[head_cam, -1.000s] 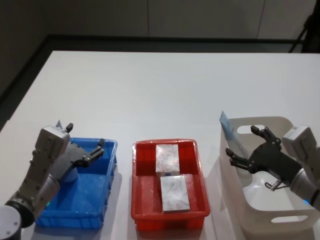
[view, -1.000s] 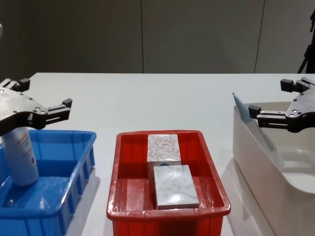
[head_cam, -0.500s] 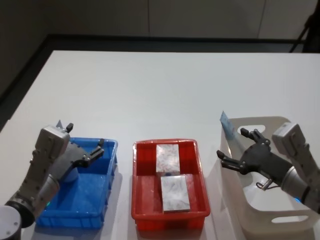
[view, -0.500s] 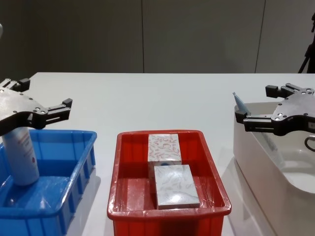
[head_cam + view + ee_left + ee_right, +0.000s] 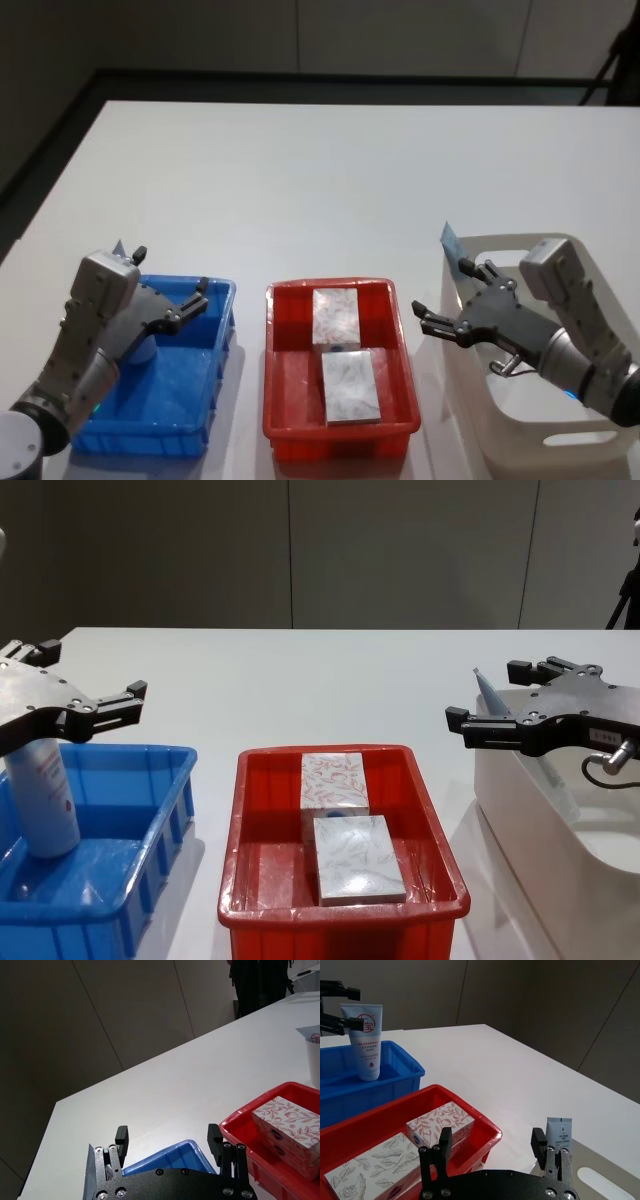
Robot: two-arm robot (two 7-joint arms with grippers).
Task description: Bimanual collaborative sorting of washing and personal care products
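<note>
white table (image 5: 300, 180) far half wide open; l gripper (image 5: 170, 270) spread wide, empty, above tube (image 5: 45, 800) standing at blue bin (image 5: 215, 345) left end; r gripper (image 5: 443, 290) spread wide, empty, over white bin (image 5: 590, 440) left rim by 2nd tube (image 5: 455, 250); 2 boxes (image 5: 349, 385) flat in red bin (image 5: 400, 370).

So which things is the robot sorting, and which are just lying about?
Part of the job: standing tube in the blue bin; leaning tube in the white bin; far box and near box in the red bin; left tool over the blue bin; right tool by the white bin's edge.
Just lying about: the three bins; the table.
</note>
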